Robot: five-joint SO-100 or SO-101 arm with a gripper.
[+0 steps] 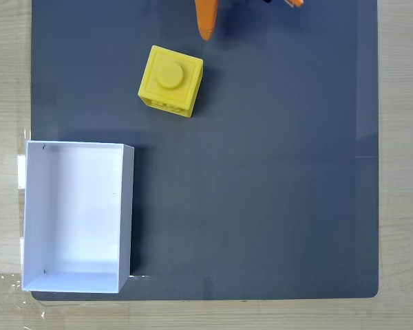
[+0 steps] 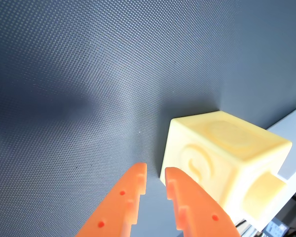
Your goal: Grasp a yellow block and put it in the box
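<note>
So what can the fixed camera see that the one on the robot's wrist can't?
The fixed view takes in the whole white box, empty, most of the dark mat and the wooden table around it. The wrist view gives a close look at the orange gripper, fingertips nearly together beside the block, not around it. Both show the yellow block resting on the mat, outside the box.

You see a bright yellow block (image 1: 170,80), a plain white box (image 1: 76,216), orange fingers (image 2: 187,202), a dark grey finely dotted mat (image 1: 261,172), and a pale wood-grain worktop (image 1: 7,69).
</note>
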